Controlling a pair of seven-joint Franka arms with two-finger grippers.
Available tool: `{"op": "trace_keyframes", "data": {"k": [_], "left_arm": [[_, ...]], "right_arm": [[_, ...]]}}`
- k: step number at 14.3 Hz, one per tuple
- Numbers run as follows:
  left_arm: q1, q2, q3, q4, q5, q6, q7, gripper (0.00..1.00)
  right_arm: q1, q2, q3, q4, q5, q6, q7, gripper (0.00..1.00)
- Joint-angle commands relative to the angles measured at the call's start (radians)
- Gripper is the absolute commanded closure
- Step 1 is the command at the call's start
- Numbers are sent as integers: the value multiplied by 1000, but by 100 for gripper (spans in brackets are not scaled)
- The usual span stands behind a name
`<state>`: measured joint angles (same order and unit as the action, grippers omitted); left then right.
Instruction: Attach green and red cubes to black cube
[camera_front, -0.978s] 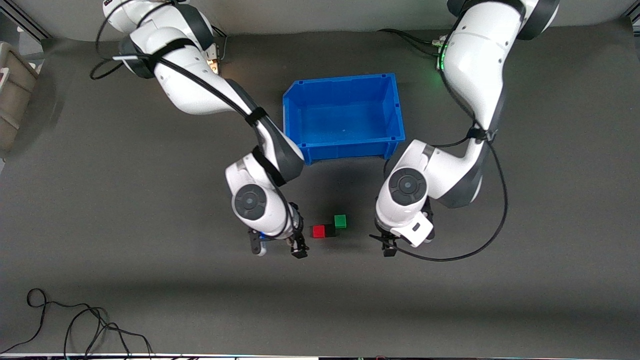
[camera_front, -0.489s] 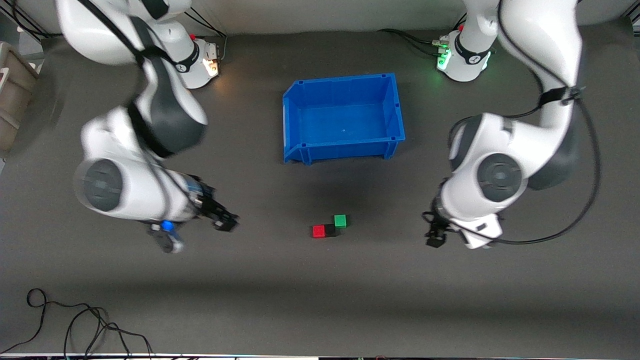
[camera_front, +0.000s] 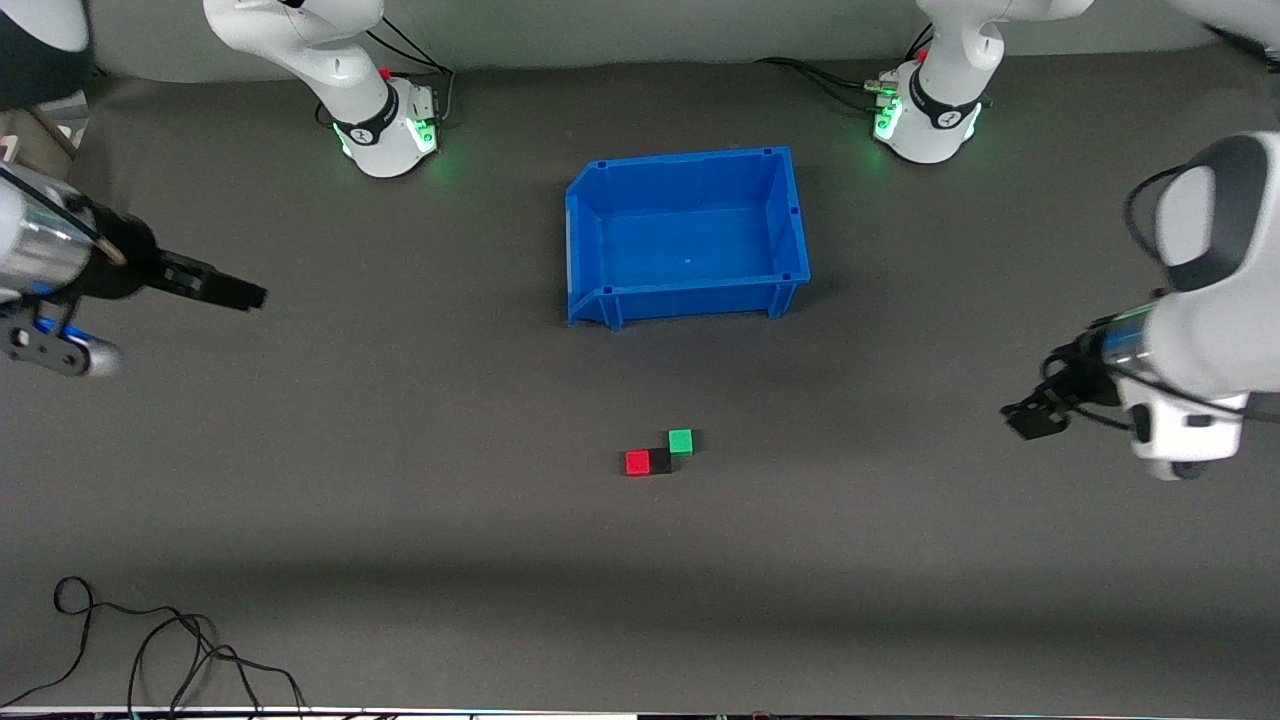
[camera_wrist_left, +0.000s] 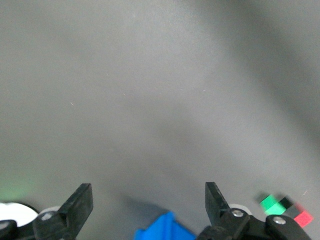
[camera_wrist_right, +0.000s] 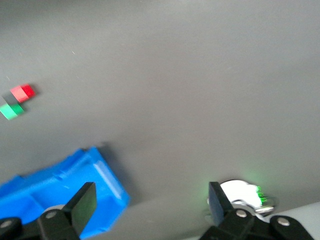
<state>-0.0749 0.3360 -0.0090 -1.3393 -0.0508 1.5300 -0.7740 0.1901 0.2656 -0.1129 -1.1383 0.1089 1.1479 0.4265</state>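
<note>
The red cube (camera_front: 637, 462), black cube (camera_front: 660, 461) and green cube (camera_front: 681, 441) lie together on the grey mat, nearer the front camera than the blue bin. Red touches black side by side. Green sits at black's corner, slightly farther from the camera and toward the left arm's end. My left gripper (camera_front: 1030, 418) is open and empty, up over the mat at the left arm's end. My right gripper (camera_front: 232, 293) is open and empty over the right arm's end. The left wrist view shows the green (camera_wrist_left: 272, 202) and red (camera_wrist_left: 303, 218) cubes. The right wrist view shows red (camera_wrist_right: 22, 92) and green (camera_wrist_right: 11, 110).
The empty blue bin (camera_front: 590, 240) stands mid-table between the arm bases; it also shows in the left wrist view (camera_wrist_left: 165, 229) and the right wrist view (camera_wrist_right: 55, 192). Black cables (camera_front: 150, 640) lie near the front edge. A beige object (camera_front: 20, 140) sits at the right arm's end.
Both arms have swung up and outward from beside the cubes to their own ends of the table. The three cubes have not moved.
</note>
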Motion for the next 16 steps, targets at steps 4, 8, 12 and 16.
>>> {"op": "trace_keyframes", "data": {"k": [4, 8, 12, 16], "left_arm": [[55, -218, -8, -242, 52, 41, 442, 0], [57, -300, -9, -277, 55, 51, 653, 0], [60, -359, -9, -270, 46, 32, 756, 0], [61, -374, -6, -276, 55, -4, 743, 0]], "right_arm": [[26, -42, -25, -103, -76, 32, -189, 1], [63, -194, -21, -341, -138, 195, -247, 1], [-23, -320, -14, -526, -133, 341, -366, 1], [-150, -362, 125, -589, -129, 441, -353, 1]]}}
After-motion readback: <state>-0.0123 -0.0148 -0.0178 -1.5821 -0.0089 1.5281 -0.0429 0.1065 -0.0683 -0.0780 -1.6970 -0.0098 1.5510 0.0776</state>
